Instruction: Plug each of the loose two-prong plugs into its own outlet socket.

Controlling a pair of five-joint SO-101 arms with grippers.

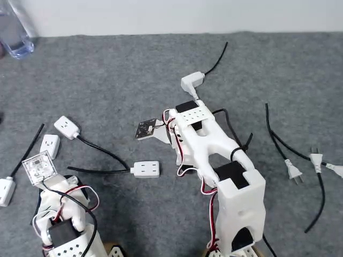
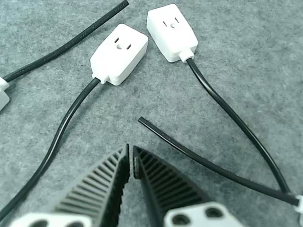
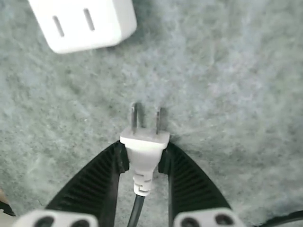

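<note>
Right gripper (image 3: 143, 156): clamped on plug (image 3: 144, 140) by its white body, black cable trailing back between the fingers, both prongs pointing forward over the grey counter (image 3: 227, 71). Just ahead and off to one side, apart from the prongs, socket (image 3: 80, 21) with two slots facing the camera, nothing in them. From above, same socket (image 1: 192, 81) at 12 o'clock of the right arm's tip, cable running off toward 1 o'clock.

Left gripper (image 2: 131, 151): closed to a sliver, holding nothing, low over the counter. Ahead of it, well apart, nearer socket (image 2: 119, 54) and farther socket (image 2: 171, 30), side by side, faces up, slots unfilled, each on its own black cable. Bare cable end (image 2: 142, 120) lying between the fingertips and those two.

At 3 o'clock on the counter, loose plug (image 1: 293, 171) and neighbour plug (image 1: 316, 159) near each other, well apart from every socket. Left of the right arm, flat socket (image 1: 146, 169) with cable leading toward 9 o'clock. Edge socket (image 1: 5, 191) at 8 o'clock. Clear bottle (image 1: 13, 37) at 11 o'clock.
</note>
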